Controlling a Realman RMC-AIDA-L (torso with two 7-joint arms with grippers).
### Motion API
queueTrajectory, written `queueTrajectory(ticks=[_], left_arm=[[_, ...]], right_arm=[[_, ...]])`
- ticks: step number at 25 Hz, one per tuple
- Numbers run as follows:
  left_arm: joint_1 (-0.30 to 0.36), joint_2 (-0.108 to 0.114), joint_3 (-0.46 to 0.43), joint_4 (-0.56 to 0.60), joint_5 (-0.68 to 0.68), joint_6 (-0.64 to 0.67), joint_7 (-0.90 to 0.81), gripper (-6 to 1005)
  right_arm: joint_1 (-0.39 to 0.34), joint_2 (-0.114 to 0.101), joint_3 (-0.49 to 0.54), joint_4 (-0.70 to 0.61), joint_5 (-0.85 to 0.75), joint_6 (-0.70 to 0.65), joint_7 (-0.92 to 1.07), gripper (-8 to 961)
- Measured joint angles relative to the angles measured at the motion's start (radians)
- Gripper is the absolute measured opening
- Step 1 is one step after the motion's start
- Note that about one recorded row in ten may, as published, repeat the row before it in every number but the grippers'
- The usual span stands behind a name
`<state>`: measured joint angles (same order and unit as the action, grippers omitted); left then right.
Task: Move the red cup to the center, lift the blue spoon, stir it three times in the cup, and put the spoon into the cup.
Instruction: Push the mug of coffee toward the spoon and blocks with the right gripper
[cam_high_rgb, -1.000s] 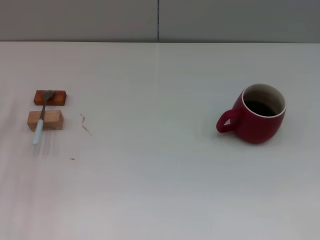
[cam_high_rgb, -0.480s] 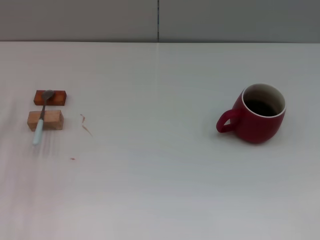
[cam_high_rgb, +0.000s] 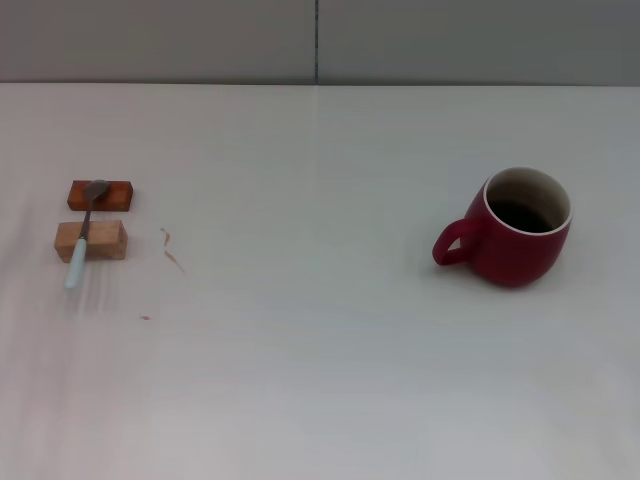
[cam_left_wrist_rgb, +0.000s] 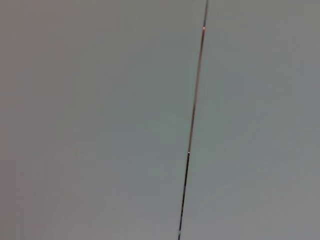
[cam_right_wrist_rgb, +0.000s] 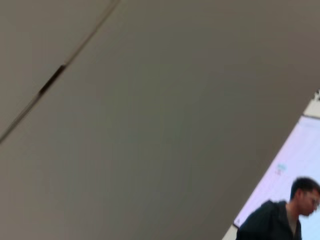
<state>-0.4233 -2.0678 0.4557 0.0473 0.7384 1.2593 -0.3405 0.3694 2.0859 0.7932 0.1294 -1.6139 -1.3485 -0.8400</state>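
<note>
Cup (cam_high_rgb: 518, 228) on my right side of the tabletop (cam_high_rgb: 320, 350): a rounded dark red ceramic mug, glossy, with a pale cream rim and a dark inside. It stands upright, and its single loop handle points toward the middle of the tabletop.

Well apart from it, on my left side, lies the spoon (cam_high_rgb: 82, 235). It is slim, with a grey metal bowl and a pale light-blue handle. The bowl rests on a reddish-brown wooden block (cam_high_rgb: 100, 195) (the farther of two), the shaft crosses a paler wooden block (cam_high_rgb: 91, 240) just in front of it, and the handle end slopes down toward the tabletop beyond the near block. Both blocks are small, rectangular and flat-faced, lying side by side with a narrow gap between them.

The tabletop is smooth, matt and off-white, with a few faint reddish marks (cam_high_rgb: 171, 250) just beside the blocks.

Neither of my arms shows in the head view, and my wrist cameras face a plain grey panelled wall (cam_left_wrist_rgb: 100, 120) with a thin dark seam, the right one also catching a bright screen and a person in a dark top, so my fingers are out of sight on both sides.
</note>
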Motion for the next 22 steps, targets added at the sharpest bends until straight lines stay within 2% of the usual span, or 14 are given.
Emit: queueTrajectory(ticks=[4,9,16,22], left_arm=[[-0.002,0.001,0.000,0.000,0.000,0.000,0.000,839],[-0.005,0.002,0.000,0.001,0.003,-0.001,0.000,838],[-0.003,0.003,0.000,0.005,0.002,0.000,0.000,837],[0.000,0.003,-0.003,0.007,0.000,0.000,0.000,835]], right_arm=[[0.002,0.000,-0.082,0.010,-0.012,0.000,-0.240,19],[-0.008,0.000,-0.257,0.010,-0.014,0.006,-0.462,22],[-0.042,0.001,-0.416,0.007,-0.016,0.008,-0.551,24],[-0.056,0.002,-0.475,0.008,-0.017,0.012,-0.554,22]])
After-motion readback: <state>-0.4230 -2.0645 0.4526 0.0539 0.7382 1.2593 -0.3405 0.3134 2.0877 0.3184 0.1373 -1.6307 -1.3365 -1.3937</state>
